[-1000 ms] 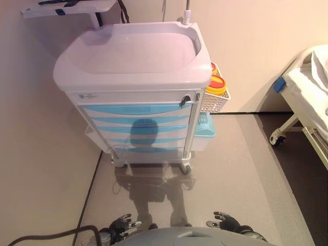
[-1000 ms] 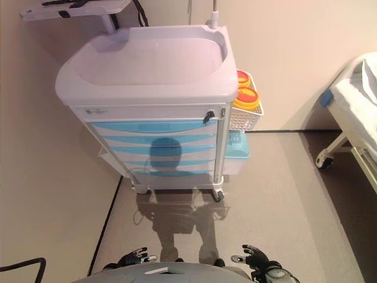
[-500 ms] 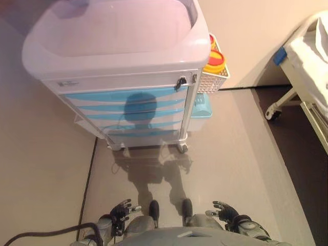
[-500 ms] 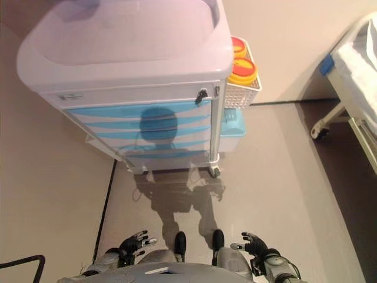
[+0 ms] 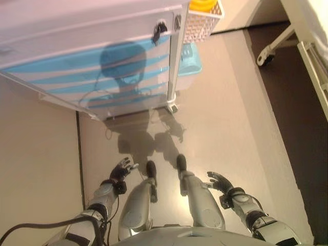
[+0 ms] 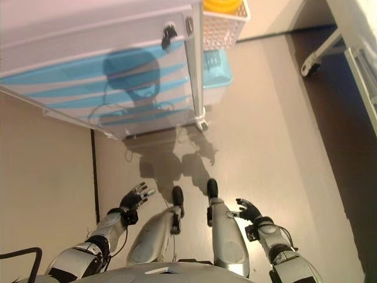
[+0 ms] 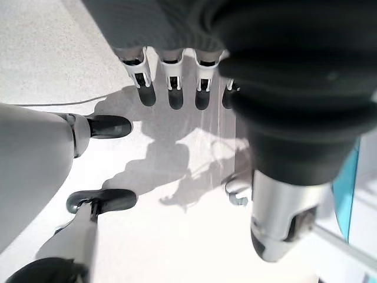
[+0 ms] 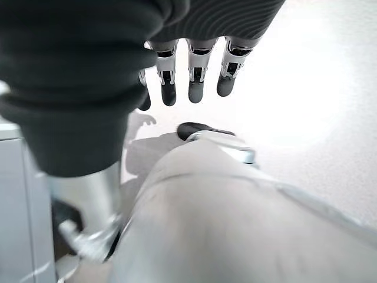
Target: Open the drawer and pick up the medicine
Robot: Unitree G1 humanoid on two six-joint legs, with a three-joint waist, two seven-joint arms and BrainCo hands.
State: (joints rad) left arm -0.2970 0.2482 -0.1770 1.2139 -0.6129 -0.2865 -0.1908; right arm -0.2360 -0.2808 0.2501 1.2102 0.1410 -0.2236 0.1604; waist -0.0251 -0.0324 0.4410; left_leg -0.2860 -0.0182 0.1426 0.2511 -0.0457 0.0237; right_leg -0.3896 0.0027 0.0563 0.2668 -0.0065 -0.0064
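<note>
Blue-fronted drawers (image 5: 92,69) on the cart (image 5: 77,31) all sit flush, none pulled out; medicine not visible anywhere. Vs 0.5 s ago the view has tipped down & closer, so the cart top is cut off now — camera shift, cart hasn't moved. Left hand (image 6: 133,197) & right hand (image 6: 247,210) hang low over the floor (image 5: 225,118), well short of the cart, fingers relaxed, both empty. White basket (image 5: 201,23) w/ yellow container (image 5: 202,4) on cart's side.

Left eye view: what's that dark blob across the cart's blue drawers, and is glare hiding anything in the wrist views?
Left eye view: a cast shadow on the drawer fronts, running down onto the floor. Right wrist view: floor past the right hand is washed out white. Left wrist view: floor bright, shadows crisp.
</note>
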